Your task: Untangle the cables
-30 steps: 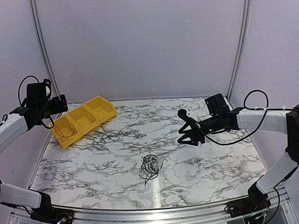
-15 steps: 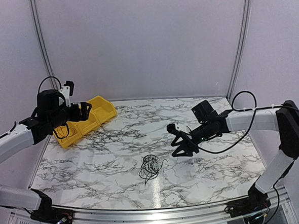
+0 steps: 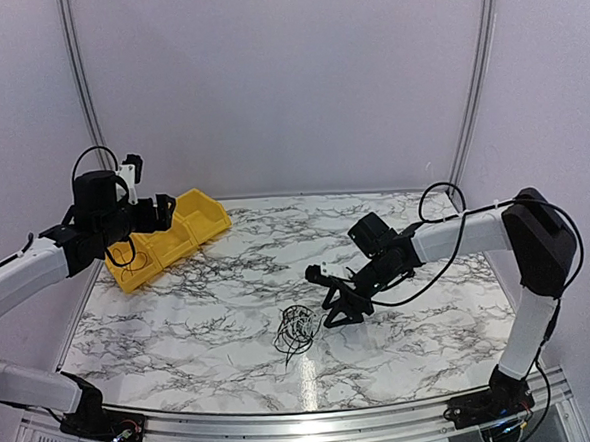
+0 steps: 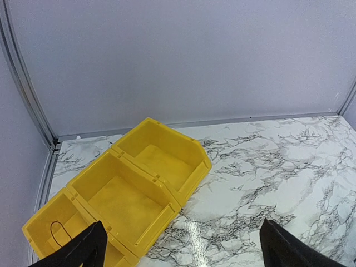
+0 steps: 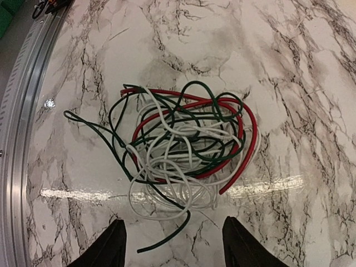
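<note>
The cables (image 3: 297,329) lie as a small tangled bundle on the marble table, at the centre front. In the right wrist view they (image 5: 183,147) show as red, dark green and white wires in loose loops. My right gripper (image 3: 326,297) is open and empty, hovering just right of the bundle; in its own view (image 5: 173,245) the bundle lies just ahead of the fingertips. My left gripper (image 3: 164,213) is open and empty, held above the yellow bin (image 3: 171,237); its view (image 4: 183,250) looks down on the bin (image 4: 139,189).
The bin has three compartments at the back left. One thin dark wire loop (image 4: 55,231) lies in its leftmost compartment, also seen from above (image 3: 129,263). The table's metal front rail (image 3: 307,413) runs along the near edge.
My right gripper has moved left and down across the table to just beside the bundle. My left arm swung right to above the bin, then held.
</note>
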